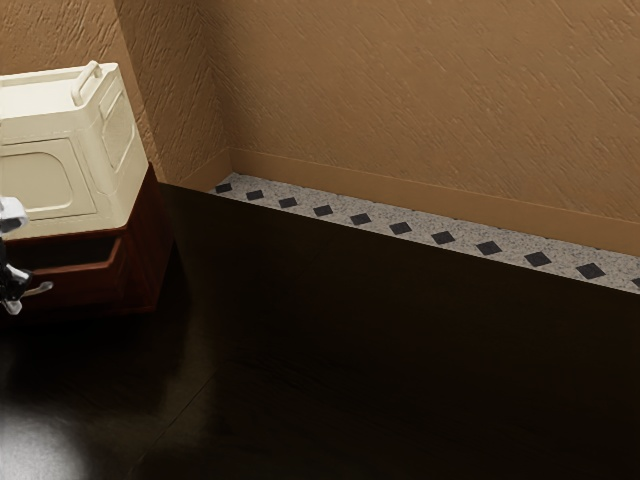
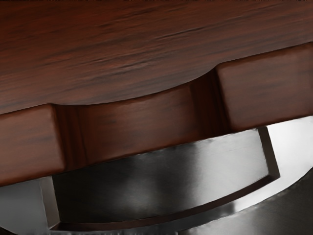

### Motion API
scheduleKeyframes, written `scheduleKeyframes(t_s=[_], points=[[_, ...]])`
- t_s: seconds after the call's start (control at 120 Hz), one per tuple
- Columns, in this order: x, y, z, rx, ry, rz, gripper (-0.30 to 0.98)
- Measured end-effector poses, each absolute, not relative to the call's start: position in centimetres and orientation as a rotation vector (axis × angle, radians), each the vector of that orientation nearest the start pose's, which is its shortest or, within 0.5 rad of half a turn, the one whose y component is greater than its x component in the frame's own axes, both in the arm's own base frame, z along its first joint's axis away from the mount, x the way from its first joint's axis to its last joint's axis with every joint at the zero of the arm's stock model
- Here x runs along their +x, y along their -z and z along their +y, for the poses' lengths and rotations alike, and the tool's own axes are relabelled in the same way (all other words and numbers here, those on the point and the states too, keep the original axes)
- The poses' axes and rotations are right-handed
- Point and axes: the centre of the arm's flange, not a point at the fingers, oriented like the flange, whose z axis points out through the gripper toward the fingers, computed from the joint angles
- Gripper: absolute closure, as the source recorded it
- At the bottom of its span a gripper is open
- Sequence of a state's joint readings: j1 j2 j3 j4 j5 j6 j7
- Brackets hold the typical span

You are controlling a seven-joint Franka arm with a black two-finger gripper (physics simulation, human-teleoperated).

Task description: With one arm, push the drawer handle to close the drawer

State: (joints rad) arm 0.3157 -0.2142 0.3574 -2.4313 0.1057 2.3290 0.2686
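Well, our gripper [image 1: 14, 284] sits at the far left edge of the exterior frame, partly cut off, and we cannot tell how its fingers stand. The brown drawer [image 1: 75, 289], partly open, lies at the left, below the cream box [image 1: 60, 180]. In our wrist view, the curved metal handle [image 2: 291, 148] adjoins notched wood.
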Motion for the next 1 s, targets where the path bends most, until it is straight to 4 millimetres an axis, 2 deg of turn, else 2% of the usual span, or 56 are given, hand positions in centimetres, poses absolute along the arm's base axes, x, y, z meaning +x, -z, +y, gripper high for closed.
scheduleKeyframes(t_s=[0.3,0.517,0.858,1.0], points=[[40.1,-39.8,32.3,-3.011,0.148,-0.531,0.79],[41.9,-39.7,33.1,-3.008,0.153,-0.534,0.79],[43.3,-39.9,33.5,-3.01,0.17,-0.531,0.78],[43.4,-40.0,34.0,-3.016,0.166,-0.439,0.79]])
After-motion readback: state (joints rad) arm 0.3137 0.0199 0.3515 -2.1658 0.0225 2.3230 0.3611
